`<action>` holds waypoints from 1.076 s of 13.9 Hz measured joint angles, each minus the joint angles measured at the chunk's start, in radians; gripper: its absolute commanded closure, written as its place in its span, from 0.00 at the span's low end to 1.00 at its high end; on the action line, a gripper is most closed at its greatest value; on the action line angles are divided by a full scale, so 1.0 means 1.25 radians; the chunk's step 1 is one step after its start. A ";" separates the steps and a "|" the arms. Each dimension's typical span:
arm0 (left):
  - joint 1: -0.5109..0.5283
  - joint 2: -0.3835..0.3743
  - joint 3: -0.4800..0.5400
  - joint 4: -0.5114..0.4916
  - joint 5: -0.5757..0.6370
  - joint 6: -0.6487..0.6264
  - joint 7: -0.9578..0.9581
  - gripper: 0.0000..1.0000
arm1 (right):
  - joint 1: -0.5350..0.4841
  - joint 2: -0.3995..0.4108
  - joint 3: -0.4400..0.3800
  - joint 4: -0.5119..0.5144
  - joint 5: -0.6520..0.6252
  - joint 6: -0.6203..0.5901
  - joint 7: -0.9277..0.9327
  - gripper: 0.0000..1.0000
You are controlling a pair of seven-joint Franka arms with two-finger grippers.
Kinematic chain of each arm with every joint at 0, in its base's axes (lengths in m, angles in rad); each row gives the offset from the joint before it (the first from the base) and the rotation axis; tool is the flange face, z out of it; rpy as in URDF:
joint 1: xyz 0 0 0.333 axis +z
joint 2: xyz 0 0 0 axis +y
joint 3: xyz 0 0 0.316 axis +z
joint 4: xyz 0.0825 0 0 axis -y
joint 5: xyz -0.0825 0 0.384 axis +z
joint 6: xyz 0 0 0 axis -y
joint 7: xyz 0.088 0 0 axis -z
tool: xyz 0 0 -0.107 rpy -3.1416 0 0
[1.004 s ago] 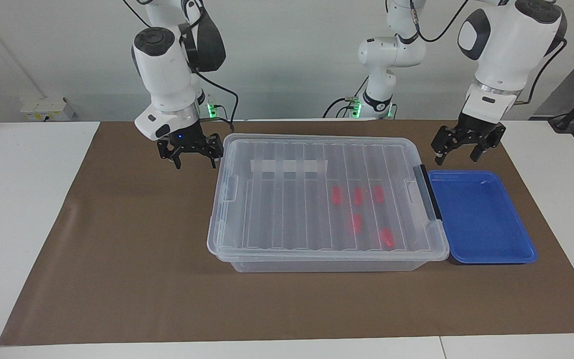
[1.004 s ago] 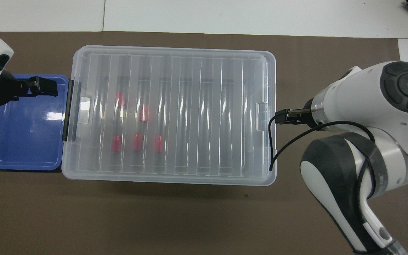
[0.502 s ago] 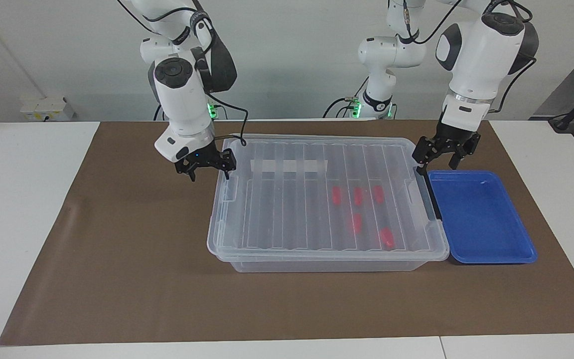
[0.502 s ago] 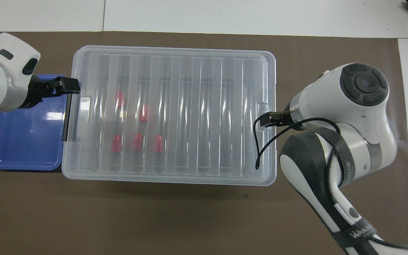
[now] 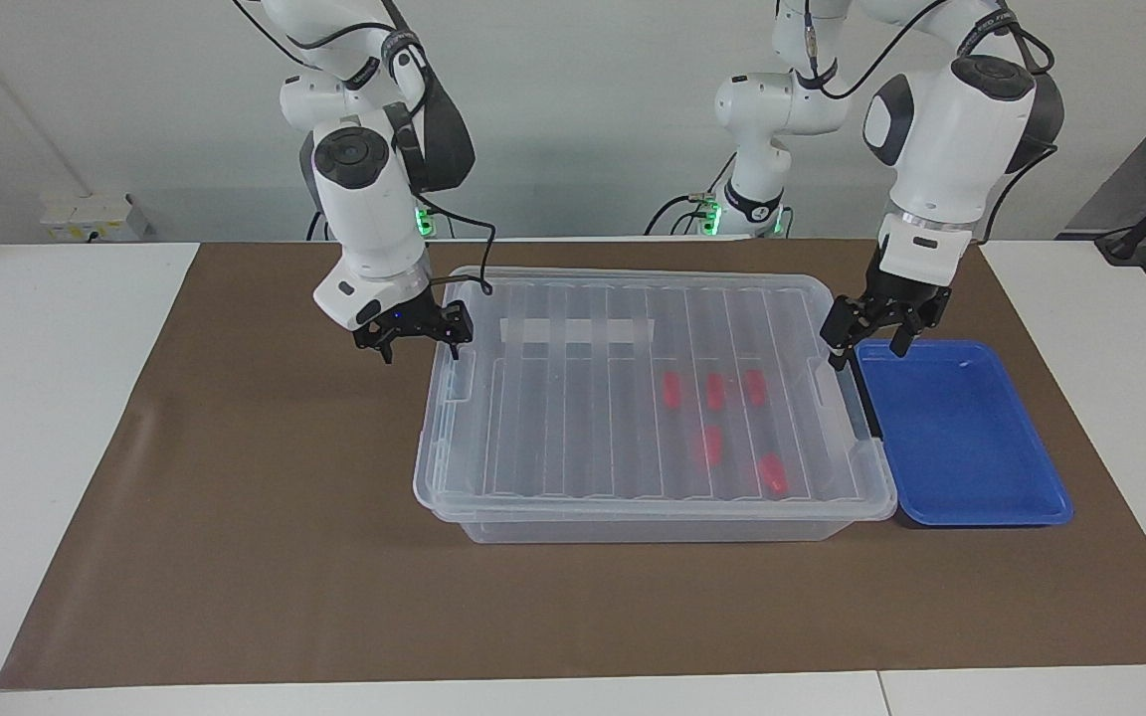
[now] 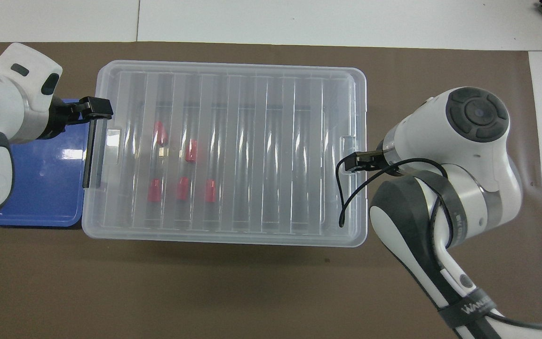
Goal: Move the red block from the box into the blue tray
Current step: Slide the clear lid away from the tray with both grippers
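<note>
The clear box (image 5: 633,509) lies in the middle of the brown mat with its ribbed lid on. Several red blocks (image 5: 671,390) show through the lid near the end with the black clip handle (image 5: 861,393). The blue tray (image 5: 961,438) sits empty beside that end. My left gripper (image 5: 865,353) is open over the clip handle end of the lid. My right gripper (image 5: 421,352) is open at the box's other end, by the lid's side tab. In the overhead view the box (image 6: 233,66), blocks (image 6: 158,131), tray (image 6: 35,188), left gripper (image 6: 93,109) and right gripper (image 6: 356,160) all show.
The brown mat (image 5: 235,497) covers most of the white table. The right arm's black cable (image 6: 346,197) hangs over the lid's end. Bare mat lies farther from the robots than the box.
Both grippers have moved inward and down to the two ends of the box lid. The box, tray and blocks have not moved.
</note>
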 measured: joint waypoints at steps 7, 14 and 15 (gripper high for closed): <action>0.000 0.000 -0.001 0.000 0.000 0.004 -0.001 0.00 | -0.011 0.000 -0.015 -0.001 0.000 0.000 -0.054 0.00; -0.013 0.009 -0.003 -0.011 0.000 0.032 -0.026 0.00 | -0.014 0.000 -0.087 -0.002 0.000 -0.002 -0.172 0.00; -0.025 0.019 -0.004 -0.016 0.000 0.049 -0.053 0.00 | -0.014 0.000 -0.095 -0.002 0.000 -0.003 -0.187 0.00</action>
